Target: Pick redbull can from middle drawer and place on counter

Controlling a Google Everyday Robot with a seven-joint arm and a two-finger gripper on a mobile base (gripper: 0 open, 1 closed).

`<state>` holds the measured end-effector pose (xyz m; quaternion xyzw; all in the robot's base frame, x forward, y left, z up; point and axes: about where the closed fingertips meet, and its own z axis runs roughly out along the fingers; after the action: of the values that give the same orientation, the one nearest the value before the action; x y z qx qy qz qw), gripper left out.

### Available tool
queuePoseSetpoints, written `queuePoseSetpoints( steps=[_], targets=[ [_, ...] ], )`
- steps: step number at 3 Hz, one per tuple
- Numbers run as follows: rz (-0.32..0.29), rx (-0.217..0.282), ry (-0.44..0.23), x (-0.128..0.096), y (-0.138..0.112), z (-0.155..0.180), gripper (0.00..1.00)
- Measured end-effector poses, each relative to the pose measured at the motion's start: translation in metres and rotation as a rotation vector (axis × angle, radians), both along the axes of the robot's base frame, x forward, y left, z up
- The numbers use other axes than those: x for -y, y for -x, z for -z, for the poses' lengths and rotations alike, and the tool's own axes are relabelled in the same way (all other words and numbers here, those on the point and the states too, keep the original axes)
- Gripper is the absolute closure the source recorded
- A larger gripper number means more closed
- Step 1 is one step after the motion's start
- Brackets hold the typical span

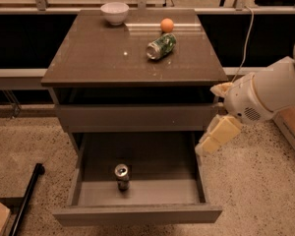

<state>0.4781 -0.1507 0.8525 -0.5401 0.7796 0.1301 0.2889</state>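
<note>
The redbull can (121, 176) stands upright on the floor of the pulled-out middle drawer (137, 213), left of its centre and towards the front. The counter (103, 58) is the brown top slab above it. My gripper (210, 140) hangs from the white arm at the right, just outside the drawer's right wall, above and to the right of the can. It holds nothing.
On the counter a green-patterned can (161, 46) lies on its side, with an orange ball (167, 24) and a white bowl (114, 12) behind it. A shut drawer front (137, 117) sits above the open drawer. A black pole (27, 200) lies on the floor at left.
</note>
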Motion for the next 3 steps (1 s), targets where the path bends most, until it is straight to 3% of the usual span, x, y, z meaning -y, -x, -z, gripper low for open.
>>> queuePoseSetpoints(
  steps=[1, 3],
  targets=[
    [-0.014, -0.009, -0.100, -0.024, -0.016, 0.051, 0.00],
    [-0.007, -0.029, -0.160, -0.040, -0.023, 0.075, 0.00]
  ],
)
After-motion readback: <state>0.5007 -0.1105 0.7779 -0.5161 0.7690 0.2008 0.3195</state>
